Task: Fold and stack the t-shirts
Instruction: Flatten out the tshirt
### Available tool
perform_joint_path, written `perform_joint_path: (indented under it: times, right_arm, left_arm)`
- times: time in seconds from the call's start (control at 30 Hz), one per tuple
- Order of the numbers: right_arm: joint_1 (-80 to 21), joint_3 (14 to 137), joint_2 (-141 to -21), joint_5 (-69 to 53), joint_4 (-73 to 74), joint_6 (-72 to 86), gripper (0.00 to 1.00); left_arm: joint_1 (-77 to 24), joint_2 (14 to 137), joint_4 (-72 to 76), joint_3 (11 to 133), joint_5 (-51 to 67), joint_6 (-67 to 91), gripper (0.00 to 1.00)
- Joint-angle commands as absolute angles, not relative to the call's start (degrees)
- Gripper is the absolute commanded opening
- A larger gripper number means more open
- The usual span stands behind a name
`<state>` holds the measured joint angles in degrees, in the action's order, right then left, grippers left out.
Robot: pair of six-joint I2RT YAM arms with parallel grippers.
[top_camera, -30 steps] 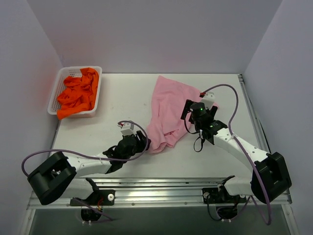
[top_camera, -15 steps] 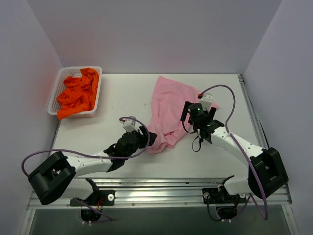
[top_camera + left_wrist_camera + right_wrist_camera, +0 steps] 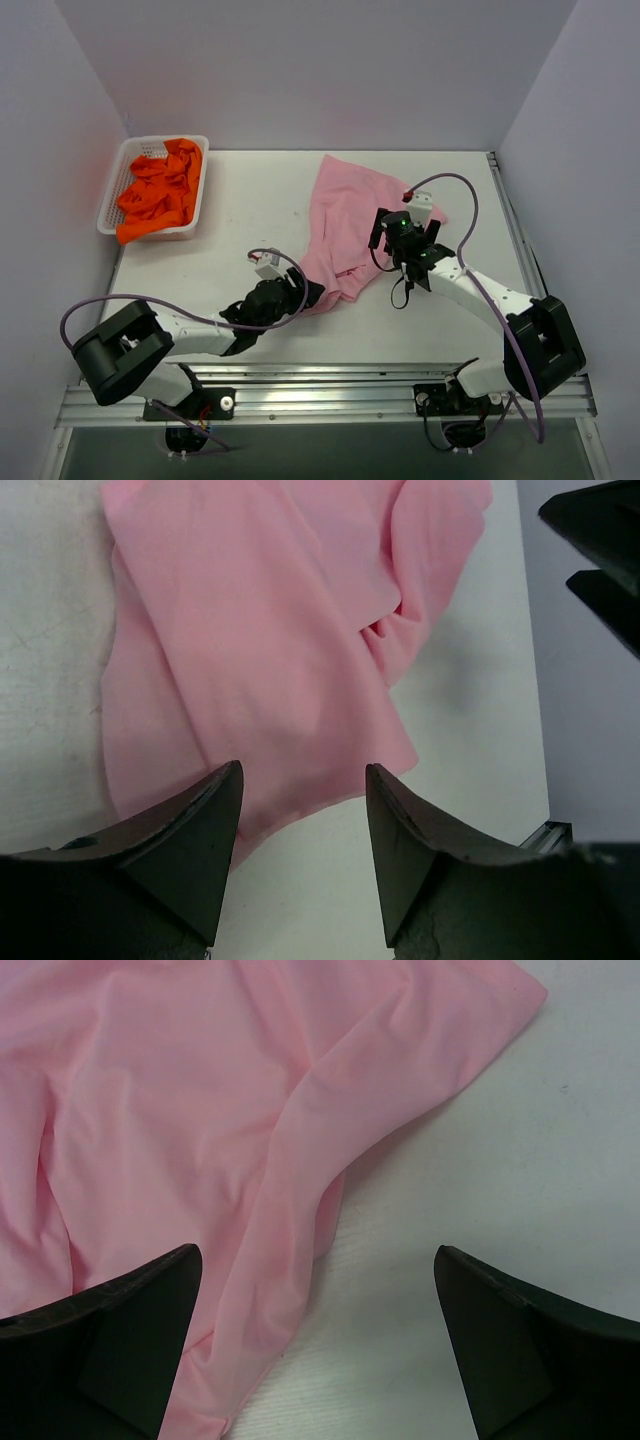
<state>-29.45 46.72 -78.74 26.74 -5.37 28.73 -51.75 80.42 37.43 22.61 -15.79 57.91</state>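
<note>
A light pink t-shirt (image 3: 345, 215) lies crumpled and partly spread in the middle of the white table (image 3: 250, 205). Several orange t-shirts (image 3: 160, 190) are heaped in the basket at the far left. My left gripper (image 3: 306, 291) is low at the pink shirt's near corner. In the left wrist view the left gripper (image 3: 303, 770) is open, its jaws straddling the hem of the pink shirt (image 3: 260, 630) and holding nothing. My right gripper (image 3: 400, 232) hovers over the shirt's right edge. In the right wrist view the right gripper (image 3: 315, 1250) is wide open above the pink shirt (image 3: 200, 1110) and bare table.
A white mesh basket (image 3: 112, 185) sits at the table's far left corner, against the left wall. A metal rail (image 3: 515, 230) runs along the table's right edge. Purple cables loop from both arms.
My left gripper has slid slightly right at the pink shirt's near corner. The right gripper has barely moved over the shirt. The shirt has not moved.
</note>
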Motion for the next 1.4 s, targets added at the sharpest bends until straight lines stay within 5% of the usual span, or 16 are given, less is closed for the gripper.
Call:
perform_joint_path:
  times: [0.0,1.37]
  right_arm:
    - [-29.5,48.7,-79.5,29.1,-4.9,29.4,0.97]
    - [-29.7,49.7,-83.5,29.5,-4.7,29.6,0.97]
  left_arm:
    - [-52.6,82.4,45.4,21.2,-15.4,60.8,0.61]
    - [-57.6,76.8,35.9,17.0,-27.1,64.1,0.61]
